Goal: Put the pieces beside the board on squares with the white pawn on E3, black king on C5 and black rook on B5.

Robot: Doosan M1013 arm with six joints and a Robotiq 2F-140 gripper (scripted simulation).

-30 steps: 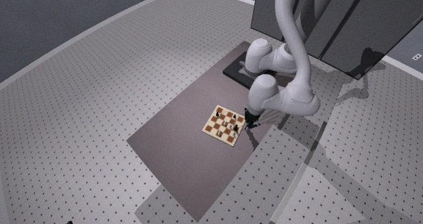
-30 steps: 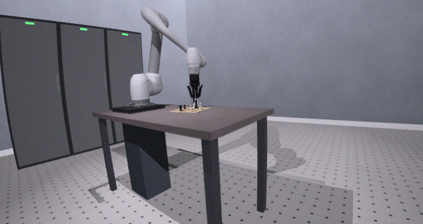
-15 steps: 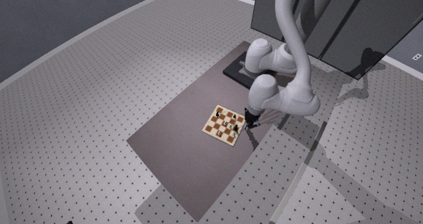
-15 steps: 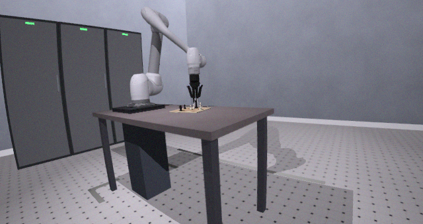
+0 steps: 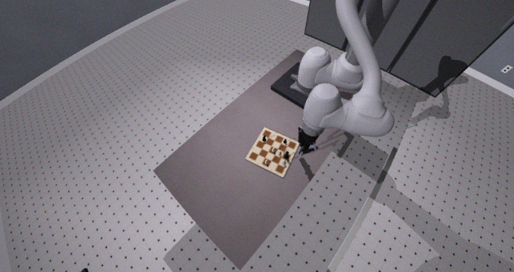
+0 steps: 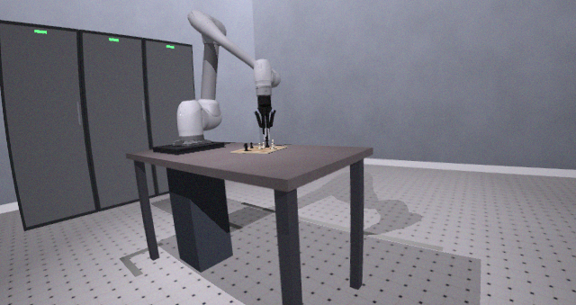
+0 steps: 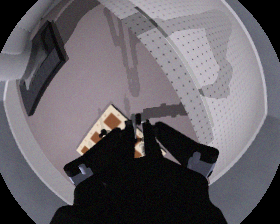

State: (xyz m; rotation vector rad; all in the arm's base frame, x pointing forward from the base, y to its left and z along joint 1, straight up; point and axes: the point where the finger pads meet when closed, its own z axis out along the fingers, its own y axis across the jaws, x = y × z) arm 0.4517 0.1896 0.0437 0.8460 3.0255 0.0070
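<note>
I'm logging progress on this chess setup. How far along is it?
Early, it seems. The gripper is shut on a small piece beside the board, too small to identify, and not yet placed. The pieces on the board are too tiny to tell whether any placement is done.

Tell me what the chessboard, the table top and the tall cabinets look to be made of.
Chessboard: likely wood, matte tan and brown squares. Table: flat grey-brown top, perhaps laminate; no grain or shine shows. Cabinets: dark grey panels with a dull sheen, probably painted metal.
</note>
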